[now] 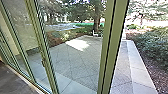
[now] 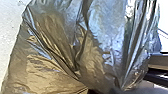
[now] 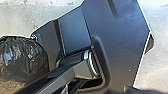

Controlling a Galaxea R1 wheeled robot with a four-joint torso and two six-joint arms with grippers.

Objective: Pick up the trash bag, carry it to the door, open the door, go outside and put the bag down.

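Jaw state, both arms: cannot be told. The trash bag [image 2: 57,57] is close to the left wrist camera, its film drawn into converging folds; contents cannot be identified. In the right wrist view, the bag sits beside the robot's dark plate [image 3: 120,45], its surface creased. Ahead, green-framed glass panels [image 1: 75,62] front the paved yard [image 1: 121,72]; a pale border [image 1: 140,72] runs along the yard's edge, next to shrubs [image 1: 152,42].
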